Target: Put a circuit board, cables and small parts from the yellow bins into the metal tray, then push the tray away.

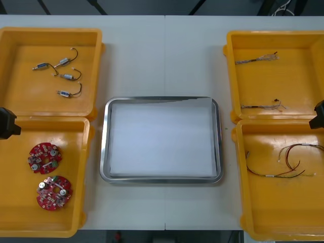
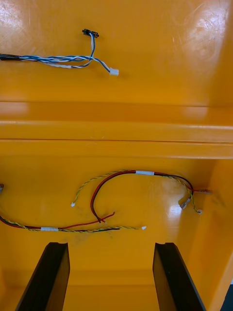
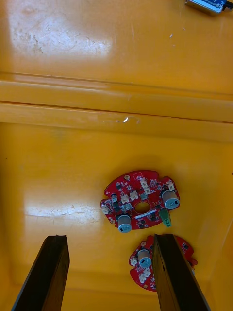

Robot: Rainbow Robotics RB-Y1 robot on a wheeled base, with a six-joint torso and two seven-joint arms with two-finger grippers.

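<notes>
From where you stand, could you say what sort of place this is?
Probably an electronics kitting bench: yellow bins of red circuit boards, cables and small metal parts flank a metal tray; left gripper and right gripper hang open over bins.

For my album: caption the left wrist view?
Open left gripper above two round red circuit boards in a yellow bin.

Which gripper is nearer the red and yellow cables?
Right. The right gripper hangs open by the red and yellow cables; the left gripper is far off, by the circuit boards.
</notes>
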